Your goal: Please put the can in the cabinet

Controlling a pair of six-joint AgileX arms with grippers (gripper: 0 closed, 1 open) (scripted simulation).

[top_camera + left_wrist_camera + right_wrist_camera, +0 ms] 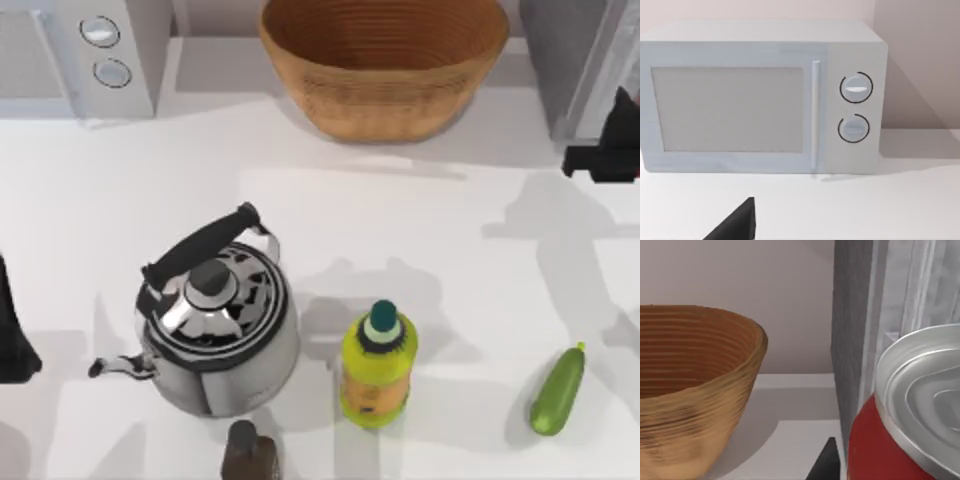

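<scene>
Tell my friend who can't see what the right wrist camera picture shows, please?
A red can with a shiny silver top sits very close to the camera, right beside a tall grey cabinet. Farther off stands a big woven basket on the white table, with a plain wall behind.

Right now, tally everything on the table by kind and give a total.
Appliances: 1, microwave
Baskets: 1
Cabinets: 1
Kettles: 1
Bottles: 2, yellow bottle, brown bottle
Vegetables: 1, cucumber
Total: 7
</scene>
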